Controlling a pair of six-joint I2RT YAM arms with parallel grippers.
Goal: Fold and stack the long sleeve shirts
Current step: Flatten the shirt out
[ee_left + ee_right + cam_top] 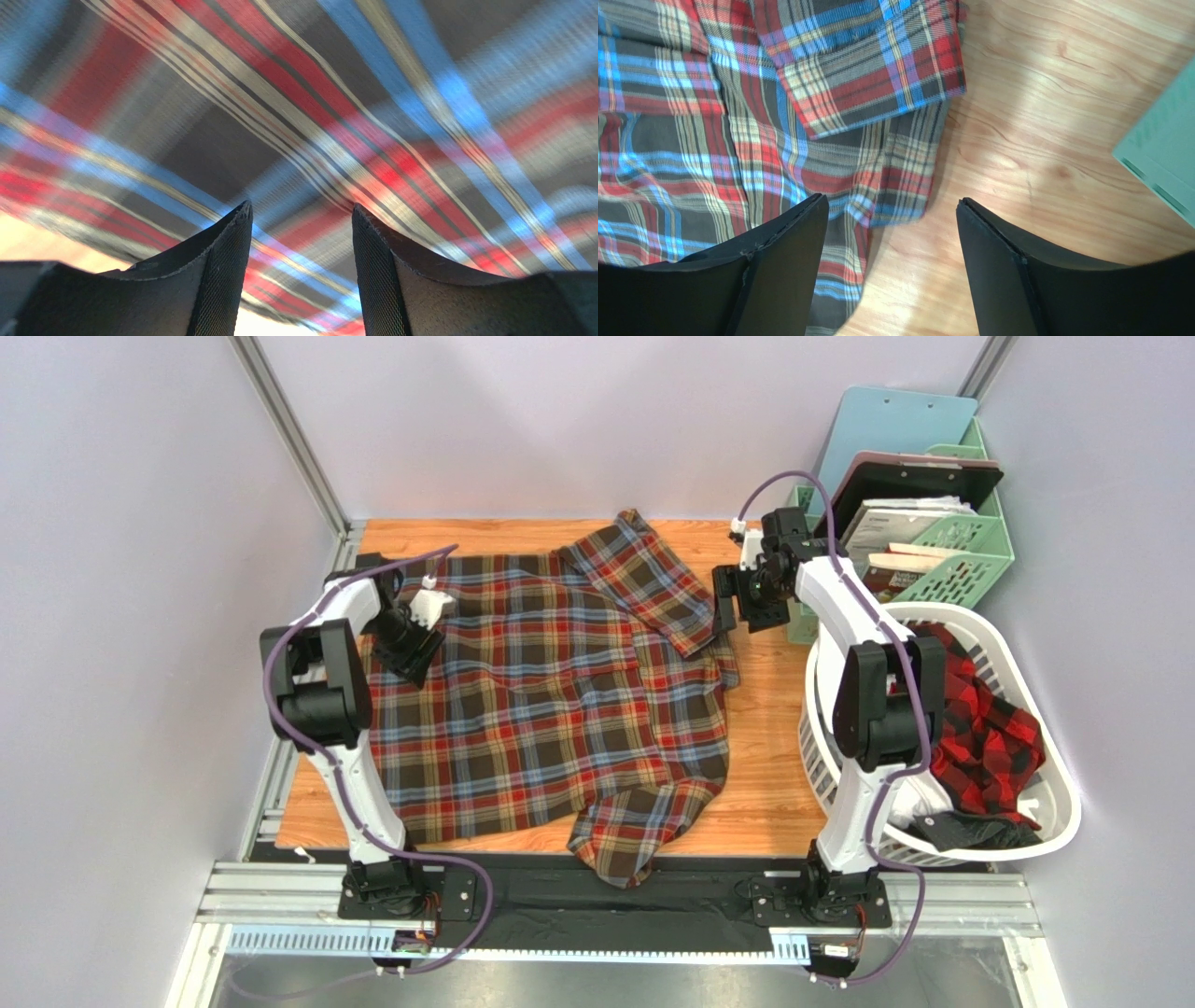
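Top external: left tool (302, 210) and right tool (892, 203) spread, empty, by tartan shirt (561, 686).

The spread shirt (547, 700) is brown-olive plaid with red, blue and pale lines; the other shirt (989, 735) is red-and-black check, its basket (1069, 812) white.
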